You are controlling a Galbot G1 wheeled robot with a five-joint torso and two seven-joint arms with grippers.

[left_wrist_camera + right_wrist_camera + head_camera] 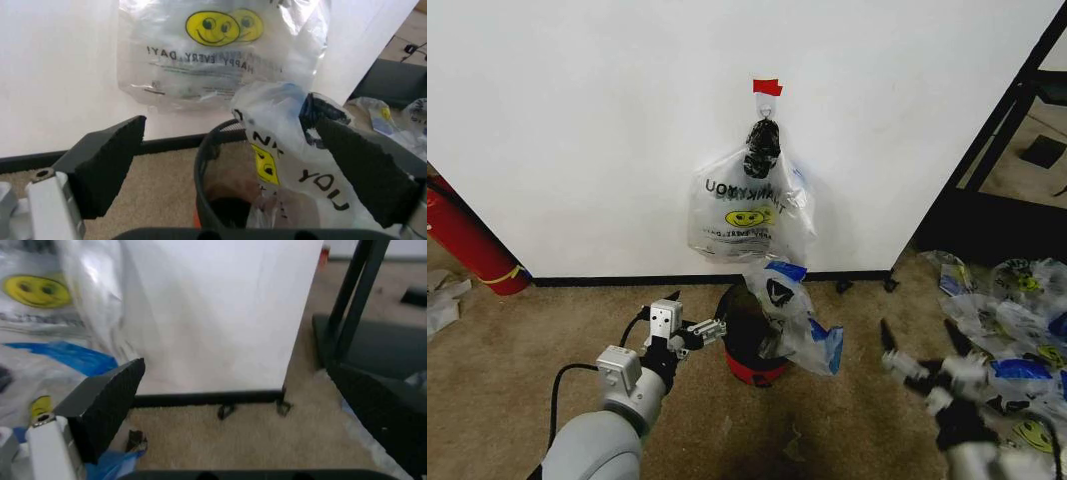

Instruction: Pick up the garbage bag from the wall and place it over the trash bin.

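garbage bag (792, 315) draped over trash bin (752, 355); left gripper (710, 330) beside it.

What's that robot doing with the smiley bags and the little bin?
The robot faces a white wall. A single garbage bag is draped over the right side of the trash bin, part in it and part hanging outside. The left pincer is open beside the bin's rim, holding nothing. The right pincer is open too, off to the bin's right, above the carpet. A thick bundle of bags hangs from the hook above the bin.
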